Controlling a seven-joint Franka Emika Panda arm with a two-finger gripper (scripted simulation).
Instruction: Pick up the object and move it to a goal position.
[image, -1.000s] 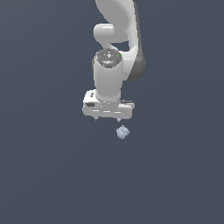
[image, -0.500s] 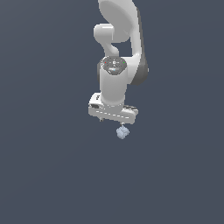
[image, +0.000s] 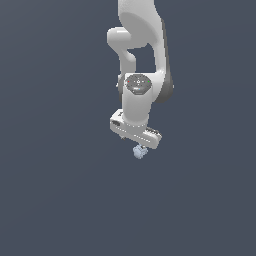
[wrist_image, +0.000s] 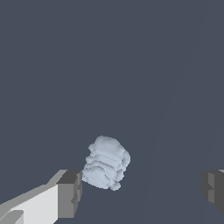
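- the claw (wrist_image: 142, 188) is wide apart; both fingers are cut off at the wrist view's edge.
- the object (wrist_image: 106, 162) lies between the fingers, just beside one finger (wrist_image: 69, 193).
- in the exterior view the object (image: 139, 151) is partly hidden under the claw (image: 138, 145).

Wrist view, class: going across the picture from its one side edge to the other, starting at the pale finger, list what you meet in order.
Pale-backed gripper finger → blue-grey lumpy object → bare dark floor → second gripper finger.

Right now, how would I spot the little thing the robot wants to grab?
Find the big white robot arm and follow it down to its claw. Just beneath sits a tiny chunk, the only pale blue-grey, lumpy thing against the plain dark background.
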